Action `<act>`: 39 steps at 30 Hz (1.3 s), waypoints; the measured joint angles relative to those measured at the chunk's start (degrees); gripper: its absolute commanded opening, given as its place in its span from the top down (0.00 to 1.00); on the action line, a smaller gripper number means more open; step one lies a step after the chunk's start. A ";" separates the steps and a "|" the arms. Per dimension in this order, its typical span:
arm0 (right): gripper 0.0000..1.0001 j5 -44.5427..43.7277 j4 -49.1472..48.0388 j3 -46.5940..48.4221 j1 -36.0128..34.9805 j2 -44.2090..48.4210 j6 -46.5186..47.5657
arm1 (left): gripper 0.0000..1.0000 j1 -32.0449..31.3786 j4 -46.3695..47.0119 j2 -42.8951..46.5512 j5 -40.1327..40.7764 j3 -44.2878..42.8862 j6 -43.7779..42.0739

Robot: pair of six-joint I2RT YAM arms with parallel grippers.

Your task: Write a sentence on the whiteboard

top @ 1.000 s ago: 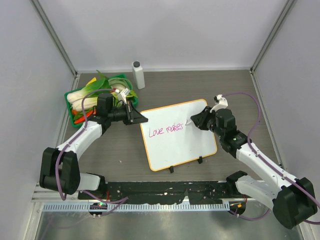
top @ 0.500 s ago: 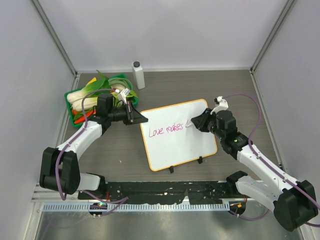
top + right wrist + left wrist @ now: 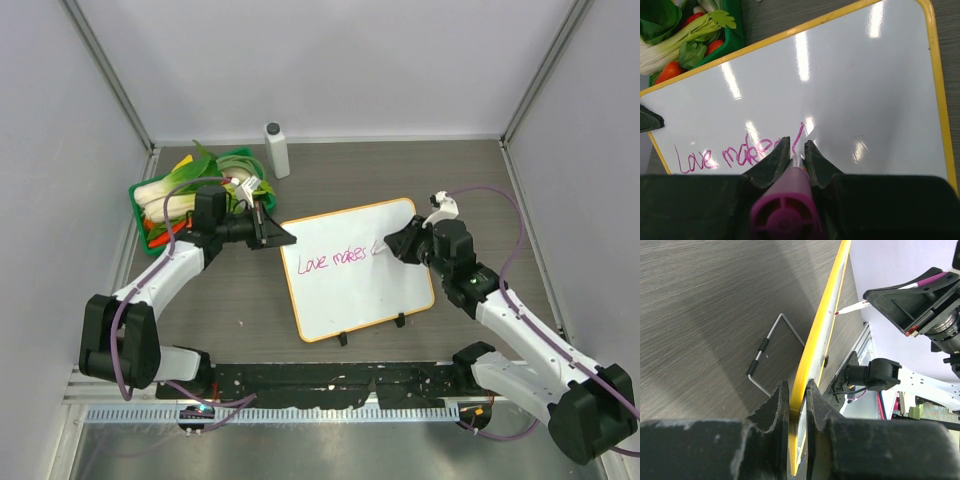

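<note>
The board (image 3: 355, 268) sits mid-table, propped on its feet, just right of the tray (image 3: 738, 30). The sentence (image 3: 335, 259) reads "Love makes" + one upstroke, so we judge we're approx halfway. L gripper (image 3: 797, 387) is clamped on the board's far-left frame corner. R gripper (image 3: 797, 149) is closed tight on the marker (image 3: 785, 212), tip at the ink.

Risks, as we see them: little room is left right of that stroke, so the rest may crowd the frame w/o a 2nd line. Too much tip pressure could rock the board or slip it from the L fingers; too little = skipped strokes.

Pose: L arm reaches from near-left, forearm pointing right. R arm folds in from near-right, wrist angled left at the board.
</note>
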State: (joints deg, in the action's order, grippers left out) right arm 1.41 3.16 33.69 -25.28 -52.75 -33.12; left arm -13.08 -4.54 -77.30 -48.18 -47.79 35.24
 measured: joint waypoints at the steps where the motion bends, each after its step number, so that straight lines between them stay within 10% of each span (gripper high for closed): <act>1: 0.99 -0.07 0.39 0.52 0.00 0.00 0.02 | 1.00 -0.04 -0.33 -0.02 0.13 -0.20 -0.17; 39: 0.98 -3.37 -0.13 2.49 0.00 -2.78 2.49 | 1.00 -0.24 -5.55 -1.09 2.34 -2.64 -2.56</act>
State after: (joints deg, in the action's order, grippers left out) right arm -1.96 3.03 36.18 -25.28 -55.53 -30.63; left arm -13.32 -10.09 -78.39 -45.84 -50.43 32.69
